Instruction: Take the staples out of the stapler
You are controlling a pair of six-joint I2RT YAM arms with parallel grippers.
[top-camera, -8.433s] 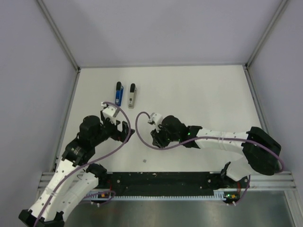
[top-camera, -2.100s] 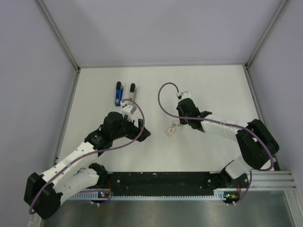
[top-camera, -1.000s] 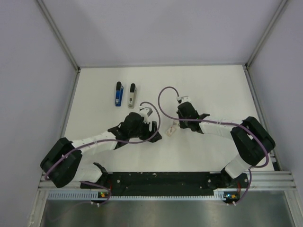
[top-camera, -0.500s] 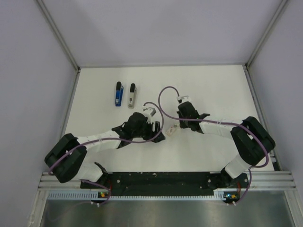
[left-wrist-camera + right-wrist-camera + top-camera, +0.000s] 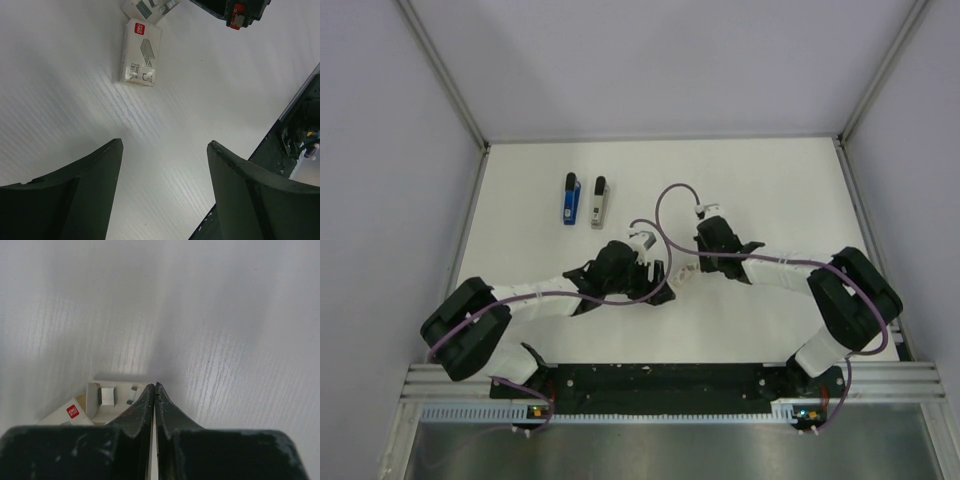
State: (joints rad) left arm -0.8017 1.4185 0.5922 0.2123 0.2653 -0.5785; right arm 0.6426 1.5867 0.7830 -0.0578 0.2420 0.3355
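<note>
Top view, stapler: we see the blue stapler (image 5: 571, 198) lying flat on the white bench (image 5: 770, 190), far and to the left, its length running near to far, with a silver-grey piece (image 5: 599, 202) just beside it on the right.
Top view, stapler against the claws: it lies well apart from both, far and left of them; neither claw touches it.
Top view, left claw (image 5: 663, 274): it sits mid-bench at the end of an arm stretched out to the right, pointing towards the right claw (image 5: 693, 264), and the two tips are near each other.
Top view, between the claws: a small whitish thing we cannot make out from here.
Left wrist view, left claw (image 5: 165, 145): its two dark fingers (image 5: 75, 192) stand wide apart over bare bench, holding nothing and touching nothing.
Left wrist view, beyond the tips: a white staple box (image 5: 141, 52) with a red label lies flat, and part of the right claw shows at the top edge.
Right wrist view, right claw (image 5: 154, 386): its fingers are pressed together, tips at the right edge of an open cardboard tray (image 5: 112, 400) holding small metal bits. We cannot tell whether they pinch the tray's wall.
</note>
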